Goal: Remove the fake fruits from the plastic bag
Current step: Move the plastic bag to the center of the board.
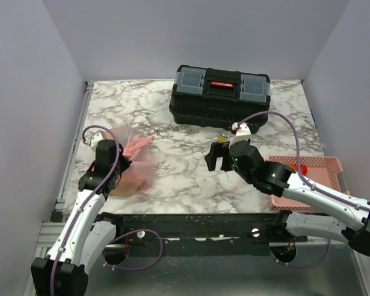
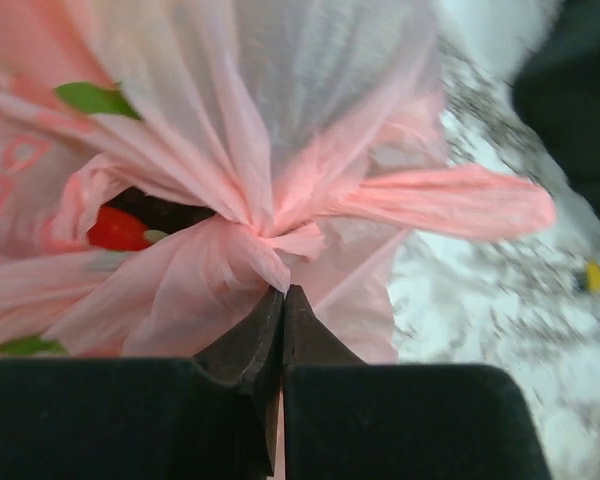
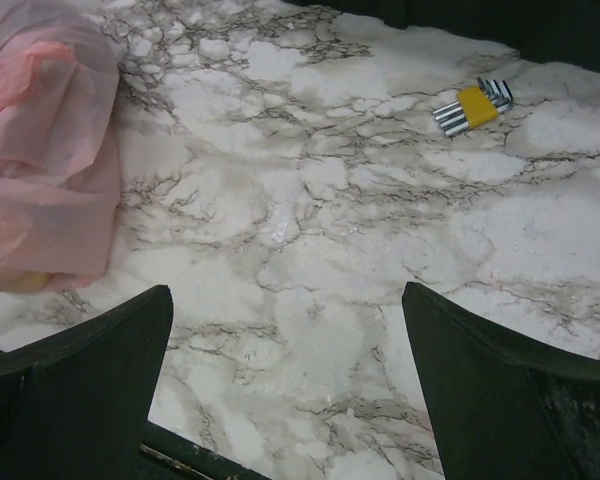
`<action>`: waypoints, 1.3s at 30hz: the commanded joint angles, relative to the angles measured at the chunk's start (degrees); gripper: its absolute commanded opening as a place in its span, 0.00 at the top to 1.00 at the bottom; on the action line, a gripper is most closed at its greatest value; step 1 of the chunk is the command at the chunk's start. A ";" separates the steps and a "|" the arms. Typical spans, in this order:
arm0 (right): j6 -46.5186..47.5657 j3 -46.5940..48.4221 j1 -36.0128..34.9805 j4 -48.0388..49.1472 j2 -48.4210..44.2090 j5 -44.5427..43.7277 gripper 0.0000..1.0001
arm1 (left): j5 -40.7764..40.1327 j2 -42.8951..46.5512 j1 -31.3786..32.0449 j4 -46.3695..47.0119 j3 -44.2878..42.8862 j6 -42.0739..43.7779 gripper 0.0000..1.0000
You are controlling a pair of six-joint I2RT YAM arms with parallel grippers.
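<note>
The pink plastic bag (image 1: 137, 161) lies knotted at the table's left. It fills the left wrist view (image 2: 280, 150), its handle loops gathered into a knot. Through the plastic I see a red fruit (image 2: 115, 228), something dark beside it and green leaves (image 2: 95, 97); the other fake fruits are hidden. My left gripper (image 1: 120, 165) is shut, its tips (image 2: 282, 292) pinching the plastic just below the knot. My right gripper (image 1: 217, 163) is open and empty above bare marble at the table's middle (image 3: 285, 290). The bag (image 3: 40, 170) lies well to its left.
A black toolbox (image 1: 221, 95) stands at the back centre. A rigid pink slotted basket (image 1: 317, 163) with a red item in it sits at the right edge. A yellow-held hex key set (image 3: 473, 105) lies on the marble in front of the toolbox.
</note>
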State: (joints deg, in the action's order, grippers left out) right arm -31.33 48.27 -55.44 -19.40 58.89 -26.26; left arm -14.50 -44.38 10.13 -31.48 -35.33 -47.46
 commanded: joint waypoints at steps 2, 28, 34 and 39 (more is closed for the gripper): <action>-0.51 0.37 -0.28 0.25 1.76 0.85 0.00 | 22.93 0.98 2.79 17.26 3.45 6.67 1.00; -0.12 -1.98 -0.28 2.62 -2.30 -2.14 0.00 | 24.18 -24.35 40.32 22.58 -10.07 17.25 1.00; -0.53 -0.58 -0.28 4.17 1.15 0.44 0.00 | 22.85 -20.75 40.32 23.89 -5.77 15.34 1.00; -3.93 4.12 -0.29 3.62 8.86 2.18 0.00 | 23.73 -20.38 40.32 25.65 -3.69 14.07 1.00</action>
State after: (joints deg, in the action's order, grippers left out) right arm -31.88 48.16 -55.46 -16.25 63.09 -25.76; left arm 8.75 -65.56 50.26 -8.14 -40.69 -31.94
